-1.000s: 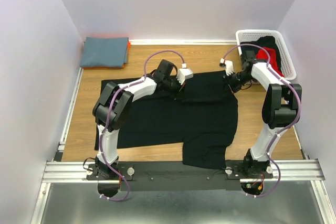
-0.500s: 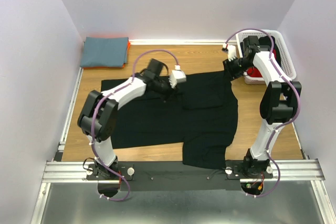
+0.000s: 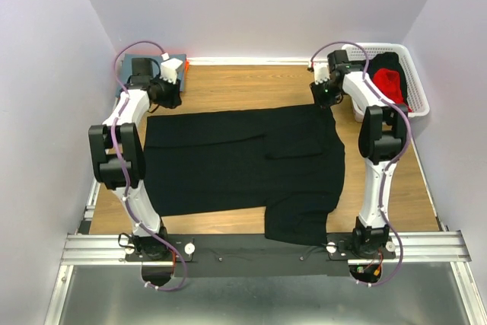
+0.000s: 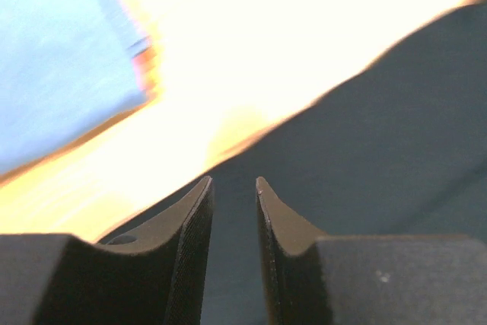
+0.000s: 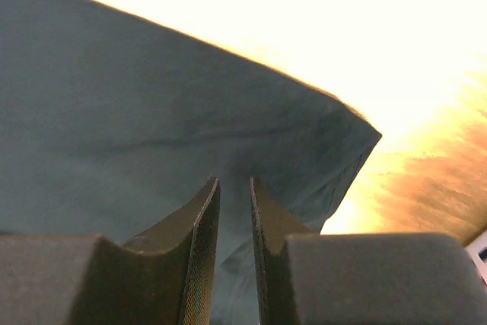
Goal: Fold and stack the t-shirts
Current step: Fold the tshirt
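plain black t-shirt [image 3: 228,165], apparently flat, wooden table [image 3: 251,85]

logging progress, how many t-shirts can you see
5: black shirt spread centrally; slate-blue shirt folded far left, orange shirt under it; red shirt and second black shirt in the basket. More may be hidden.

top view looks down from the near side over the desk [image 3: 259,85]; both wrist views hug far corners of the black t-shirt [image 3: 228,165].
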Tool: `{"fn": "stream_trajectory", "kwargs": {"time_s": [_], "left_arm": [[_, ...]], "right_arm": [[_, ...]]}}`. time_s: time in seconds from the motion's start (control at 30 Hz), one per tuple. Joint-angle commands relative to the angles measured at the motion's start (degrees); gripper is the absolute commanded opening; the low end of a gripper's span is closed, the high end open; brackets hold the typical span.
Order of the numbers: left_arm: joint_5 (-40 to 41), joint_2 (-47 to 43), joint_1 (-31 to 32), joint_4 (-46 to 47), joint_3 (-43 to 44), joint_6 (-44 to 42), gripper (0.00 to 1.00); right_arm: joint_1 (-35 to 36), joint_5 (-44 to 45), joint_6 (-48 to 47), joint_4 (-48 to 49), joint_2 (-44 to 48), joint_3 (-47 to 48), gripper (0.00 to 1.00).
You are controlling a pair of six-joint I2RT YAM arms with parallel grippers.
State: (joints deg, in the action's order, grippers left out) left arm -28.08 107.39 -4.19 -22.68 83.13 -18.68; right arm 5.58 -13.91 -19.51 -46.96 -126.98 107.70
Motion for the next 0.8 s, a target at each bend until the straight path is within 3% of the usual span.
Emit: {"fn": "stream_trajectory", "kwargs": {"time_s": [0.0, 0.27, 0.43, 0.57, 0.77], "left_arm": [[7.1, 4.9, -2.2, -3.6, 2.0, 0.5, 0.34], [13.4, 11.5, -5.6, -4.5, 1.9, 1.1, 0.30], [18.4, 16.6, -9.1, -5.3, 4.7, 3.0, 0.20], [18.3, 19.5, -11.7, -7.0, 7.9, 3.5, 0.15], [13.6, 22.0, -10.1, -10.0, 15.2, 3.1, 0.18]], "right_arm": [[0.4, 8.4, 0.6, 1.9, -3.7, 2.6, 0.30], [0.5, 15.6, -1.9, 2.7, -8.6, 2.0, 0.30], [0.5, 20.2, -2.2, 3.5, -10.5, 2.2, 0.30], [0.5, 20.3, -2.3, 4.2, -10.6, 2.6, 0.32], [1.4, 19.0, -0.8, 4.1, -15.3, 11.5, 0.36]]}}
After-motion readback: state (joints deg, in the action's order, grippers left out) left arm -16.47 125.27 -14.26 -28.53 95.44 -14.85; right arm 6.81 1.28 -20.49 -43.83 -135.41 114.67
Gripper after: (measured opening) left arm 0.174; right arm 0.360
